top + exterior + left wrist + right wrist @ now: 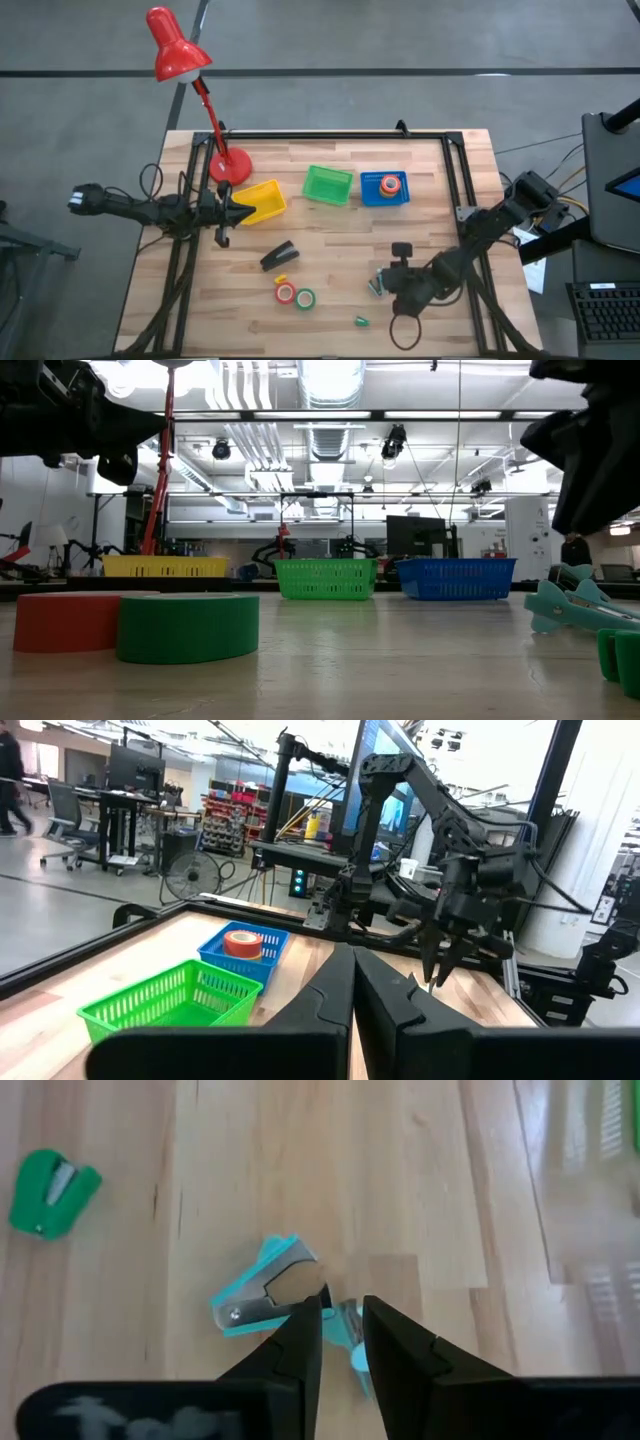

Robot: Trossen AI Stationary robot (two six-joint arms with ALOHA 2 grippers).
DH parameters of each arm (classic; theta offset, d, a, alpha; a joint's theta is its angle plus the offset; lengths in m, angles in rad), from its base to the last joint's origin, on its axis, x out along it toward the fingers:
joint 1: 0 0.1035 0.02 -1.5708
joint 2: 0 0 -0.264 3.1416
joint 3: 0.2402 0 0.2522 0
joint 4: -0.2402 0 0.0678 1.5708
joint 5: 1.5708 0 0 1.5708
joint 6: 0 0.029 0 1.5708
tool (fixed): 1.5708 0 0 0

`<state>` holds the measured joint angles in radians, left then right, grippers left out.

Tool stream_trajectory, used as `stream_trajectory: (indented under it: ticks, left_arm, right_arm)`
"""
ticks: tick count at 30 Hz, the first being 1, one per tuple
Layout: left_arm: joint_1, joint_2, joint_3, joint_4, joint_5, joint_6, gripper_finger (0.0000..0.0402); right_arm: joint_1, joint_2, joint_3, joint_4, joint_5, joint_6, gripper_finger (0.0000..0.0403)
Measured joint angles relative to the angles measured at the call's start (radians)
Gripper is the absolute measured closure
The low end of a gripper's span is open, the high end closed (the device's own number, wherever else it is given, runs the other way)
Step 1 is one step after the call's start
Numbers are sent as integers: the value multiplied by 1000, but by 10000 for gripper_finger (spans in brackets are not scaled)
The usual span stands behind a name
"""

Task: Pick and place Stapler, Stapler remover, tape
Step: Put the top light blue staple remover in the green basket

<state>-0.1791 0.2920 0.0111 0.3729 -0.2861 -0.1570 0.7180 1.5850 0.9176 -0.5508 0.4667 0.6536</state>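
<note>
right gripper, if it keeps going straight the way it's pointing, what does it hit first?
Probably the teal staple remover. The right gripper points down at the table, fingers slightly apart, and the remover lies just ahead of the tips. Depth is unclear; it could land on bare wood beside it.

A robotics lab: ceiling ducts point(330, 400), monitors point(415, 535), stocked shelves point(232, 805)

Bright, even light falls from ceiling strip lights point(330, 380), glaring white at the low view's top centre. The tabletop point(330, 270) shows soft shadows. Nearby tape rolls point(187, 627) look blurred.
</note>
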Motion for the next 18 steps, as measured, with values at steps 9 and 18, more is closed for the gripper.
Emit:
stream_trajectory:
  ticks: [9,18]
  left_arm:
    - [0,0,0,-7,0,0,392]
    - [0,0,0,-8,0,0,392]
  right_arm:
    - [14,47,0,-54,-3,92,307]
    - [17,52,-2,-77,8,106,299]
